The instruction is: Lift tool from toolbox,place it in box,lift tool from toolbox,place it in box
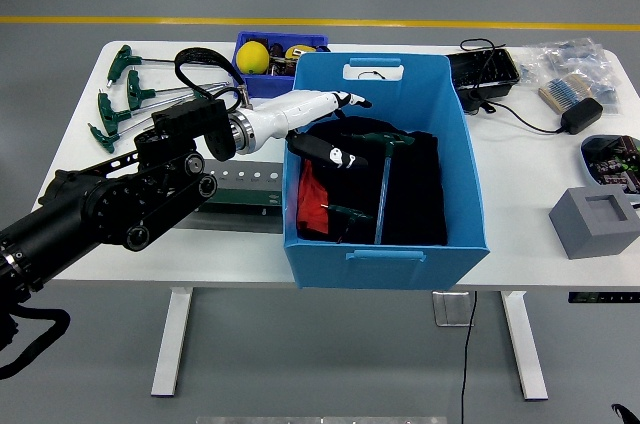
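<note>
My left hand (335,124) hovers over the left rim of the big blue box (385,264). Its fingers (352,101) are stretched out and hold nothing. Inside the box a green T-handle tool (385,141) lies on black cloth, its long shaft running down toward the front wall. A second green handle (345,212) shows beside a red item (312,202). The dark green toolbox tray (245,191) lies flat on the table left of the box, partly under my forearm. My right arm is out of view.
Several green T-handle keys (122,94) lie at the table's back left. A small blue bin (262,54) with yellow items stands behind the box. A black tray (485,71), a cable with adapter (580,114) and a grey block (595,221) are at the right.
</note>
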